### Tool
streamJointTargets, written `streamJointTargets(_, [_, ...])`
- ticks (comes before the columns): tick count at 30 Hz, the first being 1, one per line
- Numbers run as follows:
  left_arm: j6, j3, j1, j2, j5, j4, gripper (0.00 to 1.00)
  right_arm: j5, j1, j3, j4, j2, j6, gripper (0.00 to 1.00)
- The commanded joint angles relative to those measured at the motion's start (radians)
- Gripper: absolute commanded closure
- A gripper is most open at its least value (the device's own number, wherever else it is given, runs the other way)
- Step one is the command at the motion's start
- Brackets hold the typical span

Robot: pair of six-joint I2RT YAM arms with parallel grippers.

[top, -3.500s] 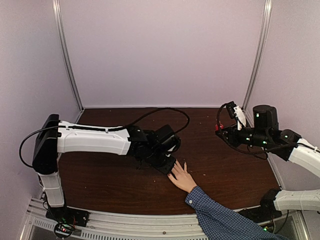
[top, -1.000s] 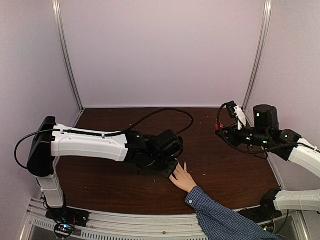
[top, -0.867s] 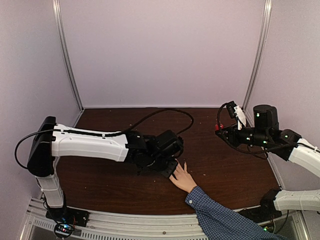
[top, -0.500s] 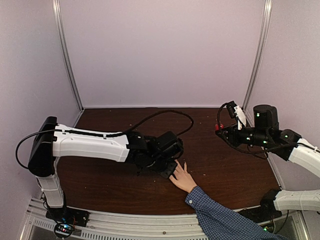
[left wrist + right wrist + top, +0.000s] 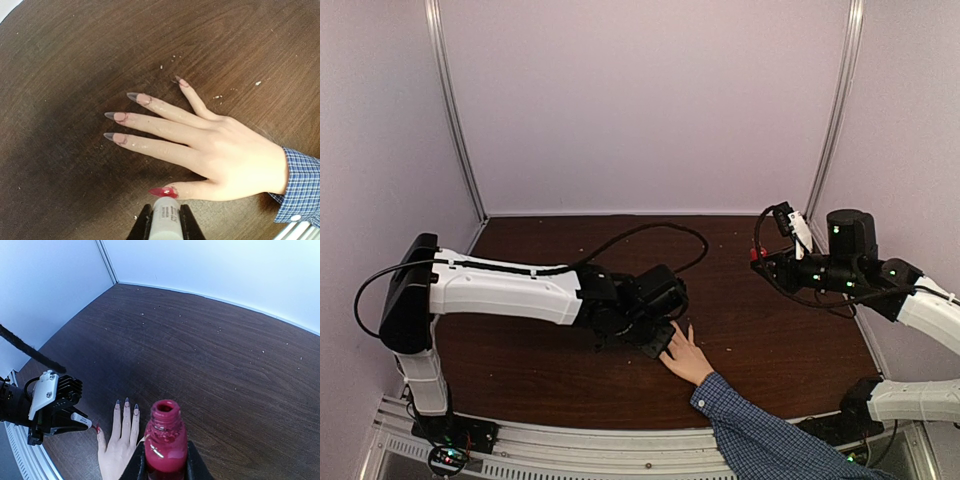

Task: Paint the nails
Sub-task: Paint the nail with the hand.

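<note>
done: thumb nail red, just ahead of our left fingers
todo: four other nails bare, farther ahead
left fingers: clamped on brush cap
right fingers: holding open polish bottle

High rear overview; wrist views nearer, same nails in both.

Left pincer slightly nearer the hand

Dark wooden table, open red bottle
</note>
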Motion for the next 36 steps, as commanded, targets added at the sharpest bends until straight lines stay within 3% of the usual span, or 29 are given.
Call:
streamJointTargets(1, [-0.005,0.036,0.007,0.016,-0.010,0.009,1.00,-0.014,-0.008,0.003,0.034,-0.006,0.007,1.00])
streamJointTargets(36, [-0.009,0.045,0.013,0.019,-0.027,-0.005,1.00,-0.017,-0.010,0.002,0.034,-0.006,0.007,1.00])
